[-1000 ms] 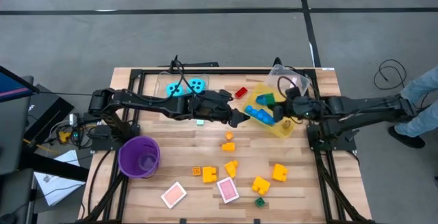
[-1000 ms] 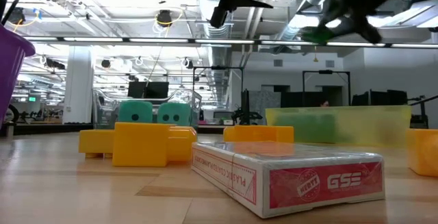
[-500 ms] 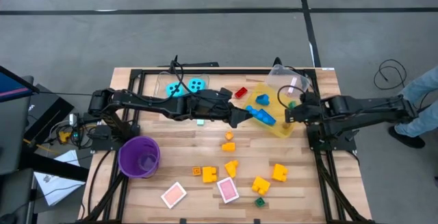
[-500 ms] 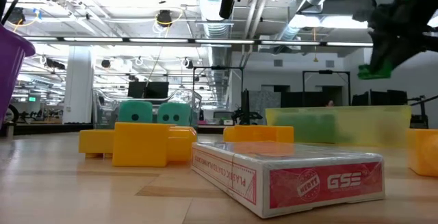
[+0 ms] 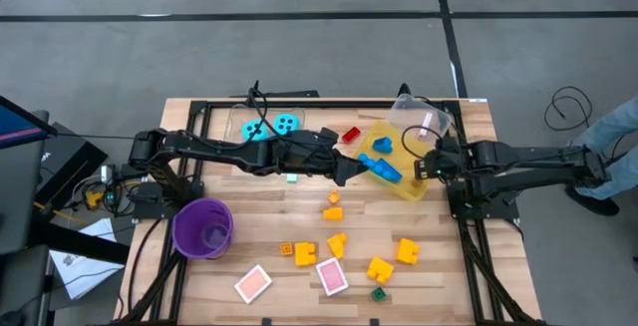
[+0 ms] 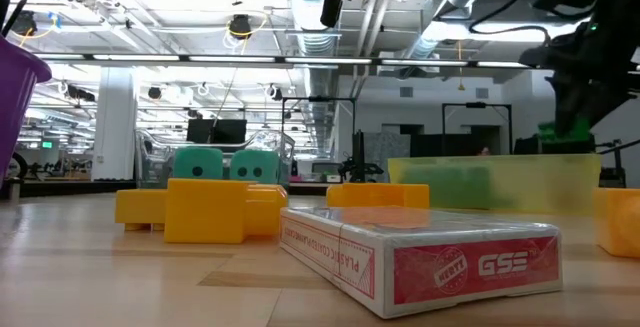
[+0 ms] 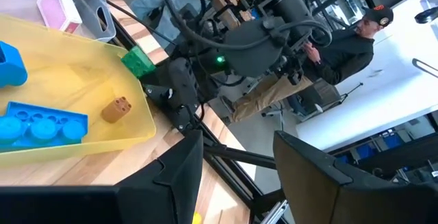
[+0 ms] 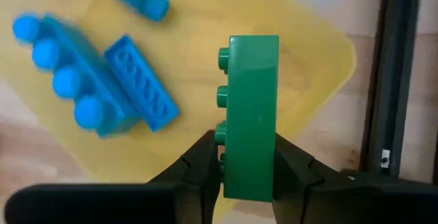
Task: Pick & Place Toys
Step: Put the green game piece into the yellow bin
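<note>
Cards [image 6: 425, 257] sit nearest the low camera, yellow bricks [image 6: 205, 210] just behind. I see my right gripper [image 8: 248, 166] clamped on a green brick [image 8: 252, 114] above the yellow bin [image 5: 427, 188] at 2 o'clock. Left gripper [image 7: 236, 176] hangs at center beside the bin, fingers parted, empty. Cyan dice [image 5: 273, 127] lie at 11 o'clock.

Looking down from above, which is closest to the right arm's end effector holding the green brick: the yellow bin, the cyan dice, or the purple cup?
From the right end effector with its green brick:
1. Yellow bin, directly beneath it.
2. Cyan dice, toward the table's far left.
3. Purple cup, at the left, on the near side.
</note>
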You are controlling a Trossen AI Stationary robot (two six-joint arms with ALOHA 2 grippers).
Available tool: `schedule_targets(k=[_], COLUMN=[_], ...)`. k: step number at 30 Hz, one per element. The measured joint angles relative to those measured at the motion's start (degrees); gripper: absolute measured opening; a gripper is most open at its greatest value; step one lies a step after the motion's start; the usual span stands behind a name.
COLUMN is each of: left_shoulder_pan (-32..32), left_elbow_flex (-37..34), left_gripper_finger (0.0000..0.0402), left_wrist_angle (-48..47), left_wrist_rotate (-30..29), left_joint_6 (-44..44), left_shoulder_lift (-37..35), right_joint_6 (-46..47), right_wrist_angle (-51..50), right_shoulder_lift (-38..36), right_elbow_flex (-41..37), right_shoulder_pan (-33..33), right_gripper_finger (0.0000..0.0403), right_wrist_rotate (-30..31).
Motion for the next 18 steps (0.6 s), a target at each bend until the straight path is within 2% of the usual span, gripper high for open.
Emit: schedule_targets(k=[8,13,18], left_shoulder_pan=[0.0,0.0,0.0], left_elbow_flex=[0.0,0.0,0.0], left_gripper_finger=[0.0169,0.0165,0.0163], left_wrist_angle=[0.9,0.9,0.9], left_wrist_rotate=[0.0,0.0,0.0], left_joint_6=[0.0,0.0,0.0], left_shoulder_lift=[0.0,0.0,0.0], right_joint_6=[0.7,-3.7,-3.8], right_wrist_angle=[0.4,0.9,0.7], right_shoulder_lift=[0.0,0.0,0.0], right_elbow_flex=[0.2,0.2,0.2], right_shoulder_pan=[-5.4,-5.7,-5.7], right_gripper_finger=[0.0088,0.0088,0.0088], right_wrist_rotate=[0.8,-0.6,-0.7])
